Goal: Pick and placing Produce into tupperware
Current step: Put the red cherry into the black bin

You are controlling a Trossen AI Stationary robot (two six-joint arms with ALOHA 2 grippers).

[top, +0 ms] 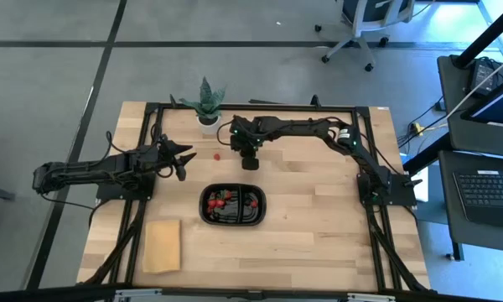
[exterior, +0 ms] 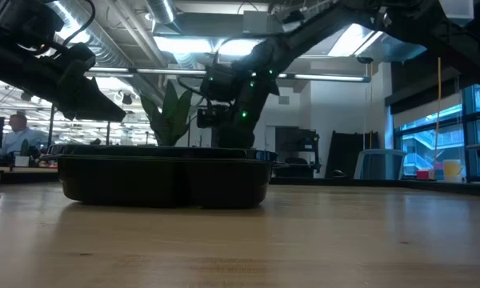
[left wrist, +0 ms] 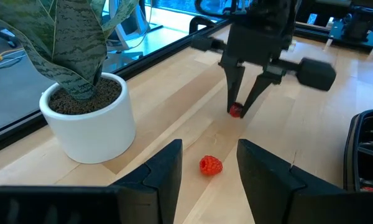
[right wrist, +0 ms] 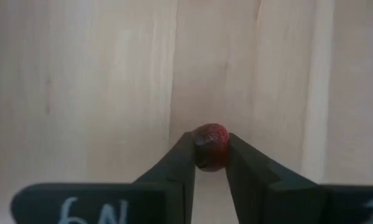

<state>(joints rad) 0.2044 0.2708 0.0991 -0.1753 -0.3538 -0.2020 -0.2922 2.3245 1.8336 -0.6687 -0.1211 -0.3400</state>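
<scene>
1. Right gripper (right wrist: pixel 210 163) is down at the table just beyond the tupperware's (top: pixel 233 220) far rim, on the plant side, its fingers pinched on a small dark-red berry (right wrist: pixel 211 146). The left wrist view shows the same berry between the tips at table level.
2. Left gripper (left wrist: pixel 209 177) hovers off the tupperware's left far corner, jaws part open, holding nothing. A loose raspberry (left wrist: pixel 211 165) lies on the wood right in front of its fingers (left wrist: pixel 163 177), between the tupperware and the white-potted plant (top: pixel 207 107).
3. Handling, as a judgement: the berries look tiny, light, soft and easy to crush. A round one can roll or squirt out of the tips, so a light squeeze across the middle, the widest part, seems best.
4. Tupperware: black two-compartment tray near the table centre. Its left compartment holds a small cluster of red pieces with a few dark or green bits (top: pixel 221 201). The right compartment looks nearly bare, though I cannot tell for sure.
5. Tan flat block (top: pixel 162 245) lies beside the tupperware's near left corner, untouched.
</scene>
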